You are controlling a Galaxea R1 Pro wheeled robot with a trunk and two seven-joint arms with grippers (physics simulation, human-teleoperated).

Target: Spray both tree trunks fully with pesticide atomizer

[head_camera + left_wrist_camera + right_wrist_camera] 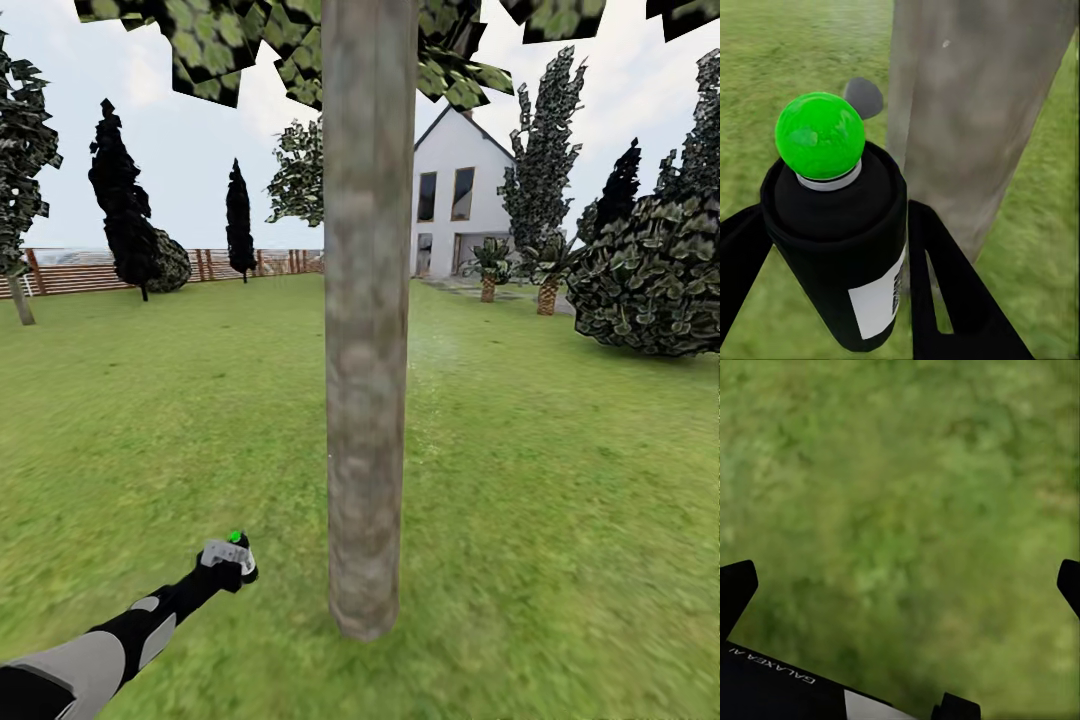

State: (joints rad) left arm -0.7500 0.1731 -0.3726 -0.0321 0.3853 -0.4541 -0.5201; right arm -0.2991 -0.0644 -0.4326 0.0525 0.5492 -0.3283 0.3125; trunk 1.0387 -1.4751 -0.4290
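Left end effector (228,565) clamped on pesticide atomizer (836,225), green dot up, near tree trunk (367,320) base. Right end effector (900,585) fingers spread apart over lawn (907,495).

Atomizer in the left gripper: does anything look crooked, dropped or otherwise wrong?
Nothing stands out. The pesticide atomizer sits between the left gripper fingers, green cap showing, beside the tree trunk, which stands straight.
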